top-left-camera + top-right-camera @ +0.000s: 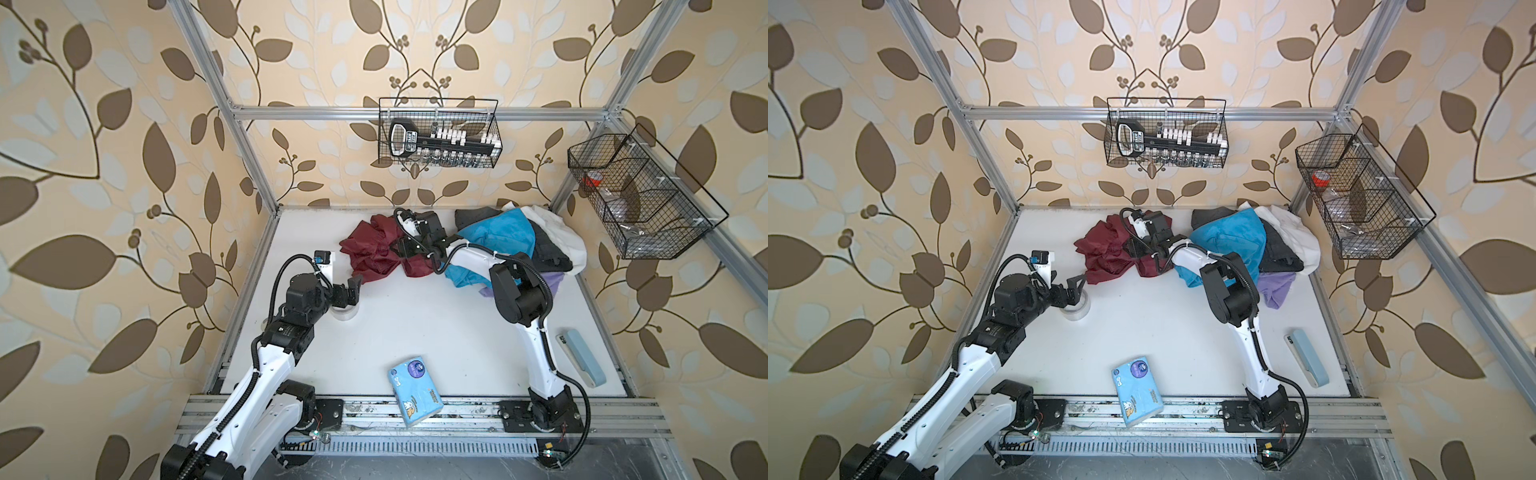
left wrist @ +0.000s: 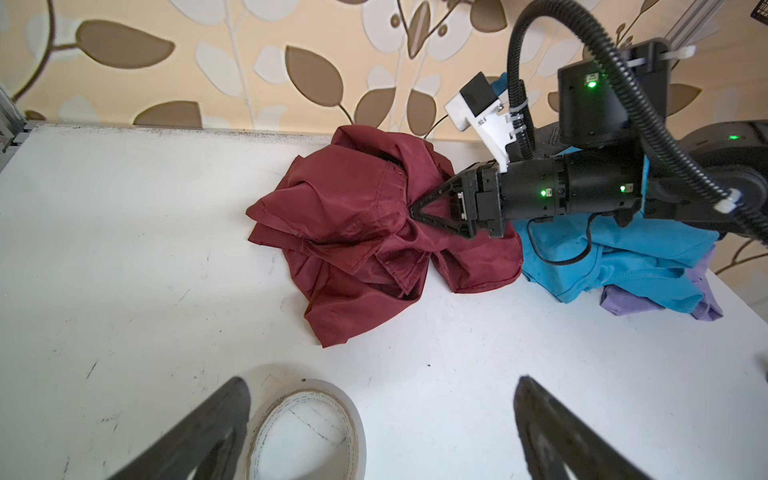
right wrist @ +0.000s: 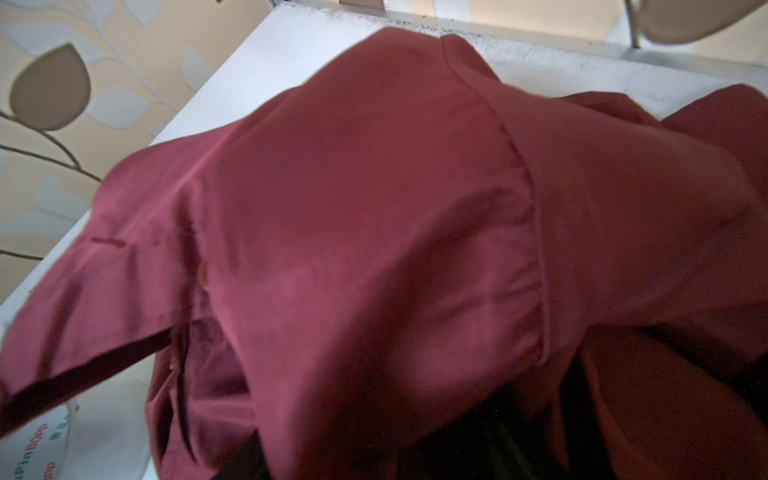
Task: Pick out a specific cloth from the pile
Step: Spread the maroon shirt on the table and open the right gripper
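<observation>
At the back of the table (image 1: 415, 324), the maroon cloth (image 1: 370, 249) lies crumpled just left of the pile (image 1: 519, 241). Right gripper (image 2: 415, 212) tip in its folds, finger spread unclear; left gripper (image 2: 374, 432) wide apart over a tape roll (image 2: 303, 432)

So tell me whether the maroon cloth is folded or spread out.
Neither: the maroon cloth lies crumpled in a bunched heap on the white table, beside the pile, with creases and overlapping flaps showing in both top views.

The white surface (image 1: 415, 324) is carrying the maroon cloth (image 1: 370, 251) beside the pile (image 1: 519, 245), a tape roll (image 1: 345, 311), a tissue pack (image 1: 413, 390) and a pale blue case (image 1: 582, 357).
</observation>
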You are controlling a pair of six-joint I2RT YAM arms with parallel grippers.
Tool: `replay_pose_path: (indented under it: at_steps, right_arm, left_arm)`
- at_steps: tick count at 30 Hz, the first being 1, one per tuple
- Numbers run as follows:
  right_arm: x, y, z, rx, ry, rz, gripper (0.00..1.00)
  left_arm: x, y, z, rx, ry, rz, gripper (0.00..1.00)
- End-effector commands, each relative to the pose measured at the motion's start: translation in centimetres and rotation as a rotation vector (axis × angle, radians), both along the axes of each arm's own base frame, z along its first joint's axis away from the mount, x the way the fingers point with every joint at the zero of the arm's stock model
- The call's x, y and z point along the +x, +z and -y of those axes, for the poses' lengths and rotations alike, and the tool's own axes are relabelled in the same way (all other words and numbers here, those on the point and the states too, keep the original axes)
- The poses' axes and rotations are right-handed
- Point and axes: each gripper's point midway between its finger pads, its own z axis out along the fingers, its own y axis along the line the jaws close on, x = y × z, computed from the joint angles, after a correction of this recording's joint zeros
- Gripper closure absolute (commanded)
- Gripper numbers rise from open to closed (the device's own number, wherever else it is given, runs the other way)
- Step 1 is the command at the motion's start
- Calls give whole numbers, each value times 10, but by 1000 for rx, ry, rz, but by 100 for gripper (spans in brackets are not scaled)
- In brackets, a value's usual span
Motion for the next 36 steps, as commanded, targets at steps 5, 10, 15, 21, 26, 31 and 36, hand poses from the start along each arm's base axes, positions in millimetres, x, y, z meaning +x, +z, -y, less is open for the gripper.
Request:
replay_pose_path:
  at_steps: [5,10,15,21,26,31,36]
  right_arm:
    - [-10,-50,-29,-76,12,-119,40]
    - [-11,-55,-63,-16,33,-158,40]
    - [-11,-57,-97,77,56,-180,40]
    - [-18,-48,-138,225,104,-174,40]
    - [-15,-37,-158,343,110,-155,40]
    - [-16,-27,-172,421,134,-149,40]
    - [-30,-2,-170,432,192,-120,34]
  left_arm:
    - [1,6,1,3,2,29,1]
    - [0,7,2,2,-1,30,1]
    - [0,7,2,1,-3,32,1]
    - [0,8,2,0,-2,33,1]
    - [0,7,2,-2,-4,32,1]
    - [0,8,2,-3,-5,35,1]
    - [-1,11,2,-4,-1,44,1]
